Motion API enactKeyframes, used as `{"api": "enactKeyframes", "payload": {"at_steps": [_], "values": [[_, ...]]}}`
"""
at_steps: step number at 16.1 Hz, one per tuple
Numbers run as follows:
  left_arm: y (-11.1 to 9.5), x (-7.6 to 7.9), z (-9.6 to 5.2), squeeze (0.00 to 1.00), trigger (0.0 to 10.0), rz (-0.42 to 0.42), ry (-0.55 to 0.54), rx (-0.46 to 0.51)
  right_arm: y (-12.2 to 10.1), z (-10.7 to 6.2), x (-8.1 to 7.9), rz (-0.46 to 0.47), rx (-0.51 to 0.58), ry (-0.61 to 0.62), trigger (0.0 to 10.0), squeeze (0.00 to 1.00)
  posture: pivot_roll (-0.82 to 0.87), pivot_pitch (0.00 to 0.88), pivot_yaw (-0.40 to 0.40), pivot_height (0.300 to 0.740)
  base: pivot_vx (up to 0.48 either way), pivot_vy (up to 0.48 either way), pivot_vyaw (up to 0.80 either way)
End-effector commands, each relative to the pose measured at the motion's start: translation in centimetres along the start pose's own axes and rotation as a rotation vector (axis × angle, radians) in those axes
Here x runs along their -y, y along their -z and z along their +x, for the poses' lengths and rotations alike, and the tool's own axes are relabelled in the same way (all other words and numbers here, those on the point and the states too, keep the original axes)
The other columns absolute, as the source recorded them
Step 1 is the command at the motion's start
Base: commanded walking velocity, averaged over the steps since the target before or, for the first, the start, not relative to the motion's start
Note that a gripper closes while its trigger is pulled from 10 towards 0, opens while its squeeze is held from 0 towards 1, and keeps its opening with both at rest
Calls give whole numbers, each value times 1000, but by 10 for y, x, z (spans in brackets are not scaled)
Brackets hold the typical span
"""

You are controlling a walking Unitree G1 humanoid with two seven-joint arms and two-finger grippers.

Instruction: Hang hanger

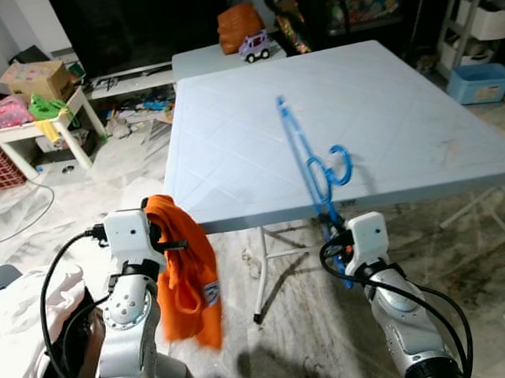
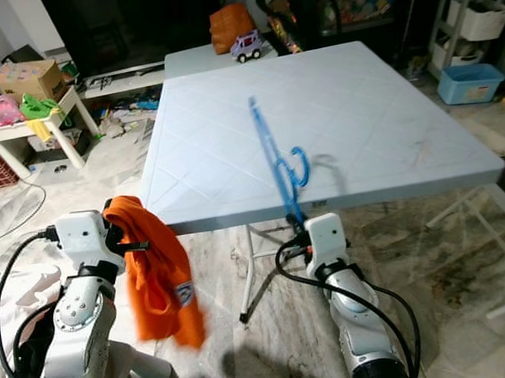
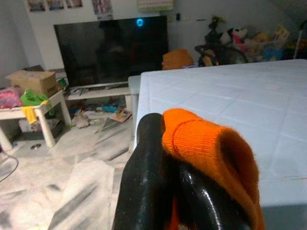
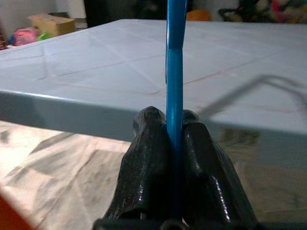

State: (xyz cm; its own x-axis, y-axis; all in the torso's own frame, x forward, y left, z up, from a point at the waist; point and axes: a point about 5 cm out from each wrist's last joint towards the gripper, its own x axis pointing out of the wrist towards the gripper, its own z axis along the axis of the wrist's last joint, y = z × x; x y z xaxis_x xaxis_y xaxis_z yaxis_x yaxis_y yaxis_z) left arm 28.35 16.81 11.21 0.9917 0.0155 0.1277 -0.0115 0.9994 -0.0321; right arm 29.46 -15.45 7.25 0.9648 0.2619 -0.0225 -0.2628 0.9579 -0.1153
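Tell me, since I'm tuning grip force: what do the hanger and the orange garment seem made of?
The blue hanger looks like smooth, slightly glossy moulded plastic: thin, uniform colour, soft sheen. The orange garment looks like soft knit fabric: ribbed weave at its folded edge over the left end effector, draping limply.

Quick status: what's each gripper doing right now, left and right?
Left gripper: shut on the orange garment, which hangs beside the table edge.
Right gripper: shut on the blue hanger, held up over the table.
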Motion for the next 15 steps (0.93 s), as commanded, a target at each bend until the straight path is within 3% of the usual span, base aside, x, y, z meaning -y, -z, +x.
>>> {"api": "enactKeyframes", "payload": {"at_steps": [1, 3, 4, 9, 11, 15], "values": [[-17, 7, 6, 0, 10000, 31, 65, 64, -12, 6, 3, -31, 48, 27, 10000, 0, -69, 0, 115, 740, 0, 0, 0], [-27, 16, 12, 0, 10000, 51, 128, 101, -10, 7, 5, -44, 41, 38, 10000, 0, -76, 0, 121, 740, 0, 0, 0], [-41, 20, 22, 0, 10000, 32, 170, 140, -7, 5, 5, -49, 32, 37, 10000, 0, -77, 0, 121, 740, 0, 0, 0], [-55, 16, 30, 0, 10000, 23, 188, 180, -11, 3, 10, -56, 60, 104, 10000, 0, -92, 0, 134, 740, 0, 0, 0], [-70, 22, 32, 0, 10000, 3, 223, 232, -20, 4, 18, -73, 90, 132, 10000, 0, -95, 0, 135, 740, 354, 0, 0], [-89, 30, 44, 0, 10000, -2, 276, 290, -21, 6, 16, -85, 94, 126, 10000, 0, -98, 0, 136, 740, 450, 0, 0]]}}
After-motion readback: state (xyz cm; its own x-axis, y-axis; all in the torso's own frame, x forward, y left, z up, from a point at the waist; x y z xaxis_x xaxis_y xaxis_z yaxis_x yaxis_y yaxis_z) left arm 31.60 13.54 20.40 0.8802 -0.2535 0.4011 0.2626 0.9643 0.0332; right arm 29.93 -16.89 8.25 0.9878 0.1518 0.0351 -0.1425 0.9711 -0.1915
